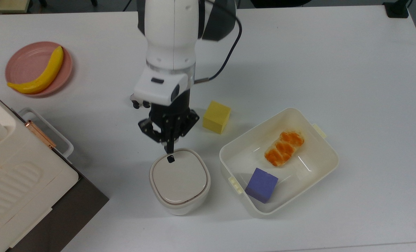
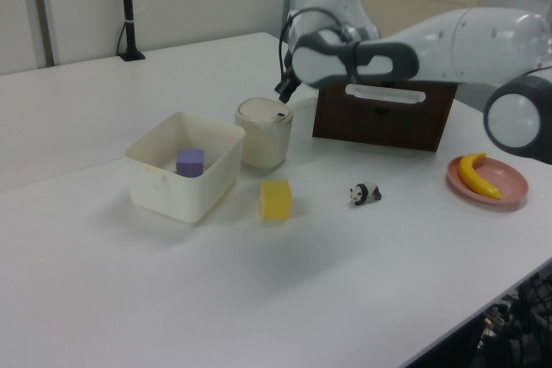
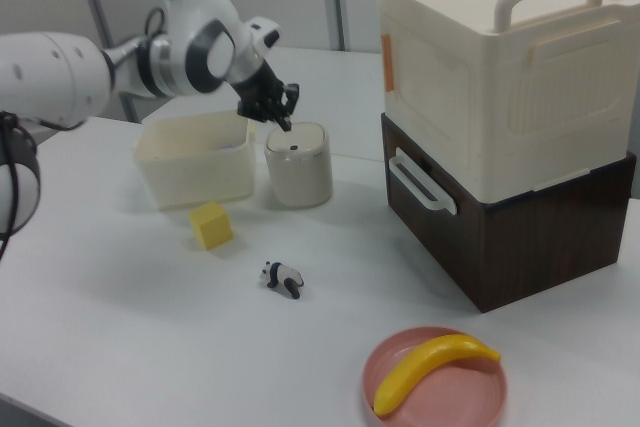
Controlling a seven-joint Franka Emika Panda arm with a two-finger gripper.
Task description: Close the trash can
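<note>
Top view shows the gripper [image 1: 168,144], fingers pinched together on nothing, above the far rim of the trash can [image 1: 179,180], whose lid lies flat; it looks light, stiff and slippery, best pressed near the black latch [image 1: 171,159].

Arm extended, tool [image 1: 170,147] pointing down, fingers together

Arm [image 1: 171,35] top beyond frame edge

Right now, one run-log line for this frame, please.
trash can: lid down | gripper: shut, above lid's latch edge, not touching | phase: closing looks done
</note>
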